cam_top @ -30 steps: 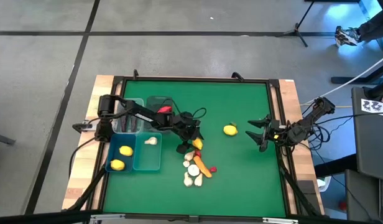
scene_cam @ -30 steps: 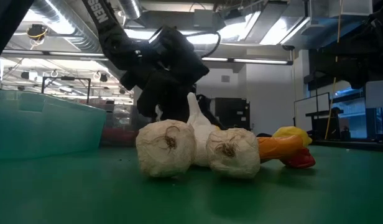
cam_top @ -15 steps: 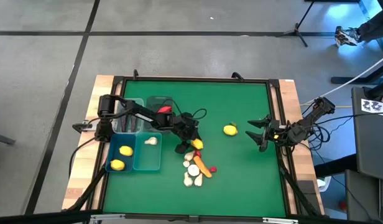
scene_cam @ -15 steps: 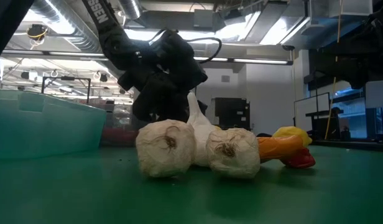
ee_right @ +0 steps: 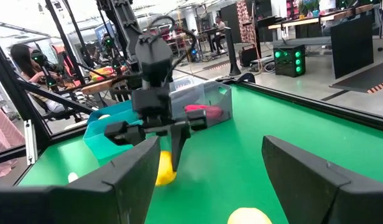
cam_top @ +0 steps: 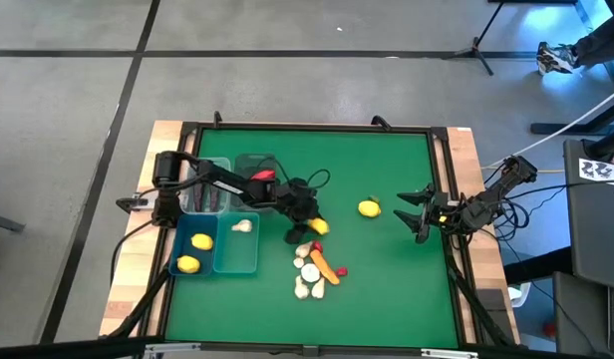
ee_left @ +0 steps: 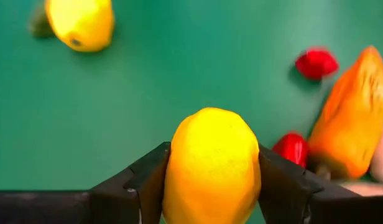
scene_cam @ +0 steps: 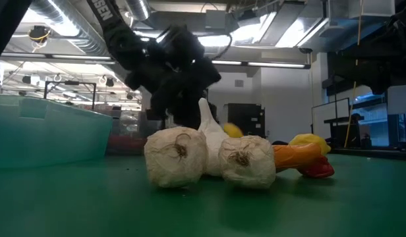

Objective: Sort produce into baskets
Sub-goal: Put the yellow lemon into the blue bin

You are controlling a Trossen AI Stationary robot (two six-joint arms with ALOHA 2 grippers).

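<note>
Overhead, low and wrist views of a green-topped table with a pale wooden rim. The left gripper, on its dark arm reaching in from the table's left edge, stands near the table's centre with its two dark fingers pressed against the sides of a round yellow toy lemon; the lemon is clamped between them above the green surface, and the low view shows it as a yellow patch beneath the dark gripper body. A second yellow lemon lies alone on the bare green, between the two grippers. The right gripper rests near the table's right edge, its fingers spread wide with nothing between them.

Just toward the table's near edge from the left gripper lies a loose cluster of produce: white garlic bulbs, an orange toy carrot and small red peppers, the pieces touching or just beside one another.

Four translucent rectangular plastic baskets stand together by the left edge. The blue-tinted basket nearest the left near corner holds two further lemons; the blue-tinted basket beside it holds one white garlic bulb. Of the two clear grey baskets behind them, one holds a red piece.
</note>
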